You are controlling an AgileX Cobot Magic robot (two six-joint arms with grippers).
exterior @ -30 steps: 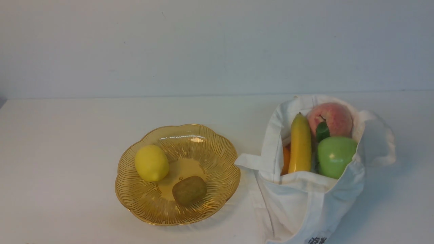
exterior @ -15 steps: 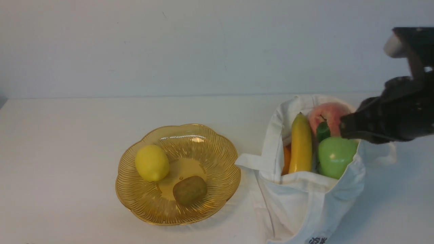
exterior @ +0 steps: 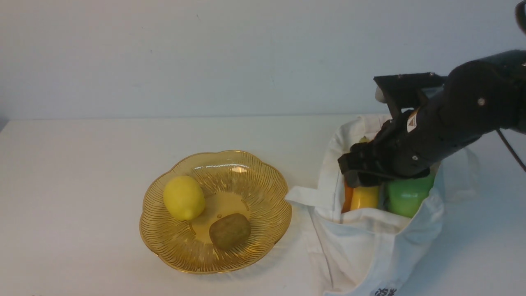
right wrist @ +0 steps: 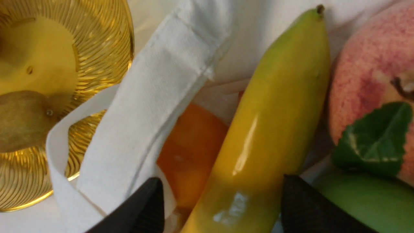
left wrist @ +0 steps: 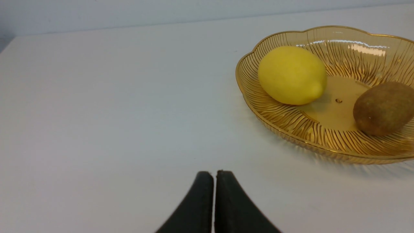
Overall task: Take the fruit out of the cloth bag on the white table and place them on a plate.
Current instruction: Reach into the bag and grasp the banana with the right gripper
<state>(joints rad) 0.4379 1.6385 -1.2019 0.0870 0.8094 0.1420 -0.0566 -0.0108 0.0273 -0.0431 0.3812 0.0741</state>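
The front view shows the whole layout. The plate [exterior: 263, 181] sits at lower centre of the table [exterior: 82, 164], with a lemon [exterior: 183, 197] on its left side and a kiwi [exterior: 229, 231] toward its near edge. The bag [exterior: 370, 242] stands just beside the plate at lower right, mouth open. The right arm comes in from the upper right, and the right gripper [exterior: 361, 174] hangs over the bag's mouth. It hides most of the fruit. Only the lower end of the banana [exterior: 364, 197], a sliver of the orange fruit [exterior: 347, 197] and part of the apple [exterior: 407, 199] show below it.

The right wrist view shows what the arm hides. The banana lies full length in the bag, the orange fruit against one side of it. The peach [right wrist: 365, 64] with its leaf [right wrist: 375, 139] and the apple are on the other side. The gripper's fingers [right wrist: 142, 210] are spread wide and straddle the banana, one by the bag's strap [right wrist: 155, 106] and the other between banana and apple. Nothing is pinched, and I cannot tell whether either finger touches the banana.

Only the left wrist view shows the left gripper [left wrist: 214, 194]. Its fingers are pressed together and hold nothing, over bare table well apart from the plate.
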